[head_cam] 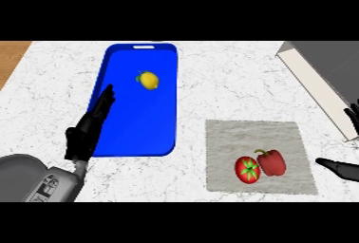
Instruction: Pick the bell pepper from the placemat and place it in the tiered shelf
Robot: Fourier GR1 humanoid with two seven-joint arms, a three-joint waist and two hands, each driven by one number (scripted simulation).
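Fingers [107,97] of your left hand [88,128] lie straight and pressed together, pointing up the view, with the thumb sticking out a little at the hand's left side. They hold nothing. The fingertips overlap the left rim of the blue tray [133,137], and the rest of the hand sits over the white marble counter [231,85] just beside that rim, with the grey forearm coming in from the lower left corner.

Your right hand [342,168] shows only partly at the right edge: a thumb low down pointing left, and fingertips higher up, well apart from the thumb. The hand is spread wide and empty, with its thumb just beside the right edge of the grey placemat [280,135].

On that placemat, near its lower middle, you will see the red bell pepper [272,163] with its stem pointing up and left. It touches a red tomato [247,170] on its left, which shows a green star-shaped top. Neither hand touches either of them.

A yellow lemon [148,80] lies in the upper part of the blue tray, apart from your left fingertips. The grey and white tiered shelf [326,76] sits at the upper right, running off the view's right edge, well apart from the pepper.
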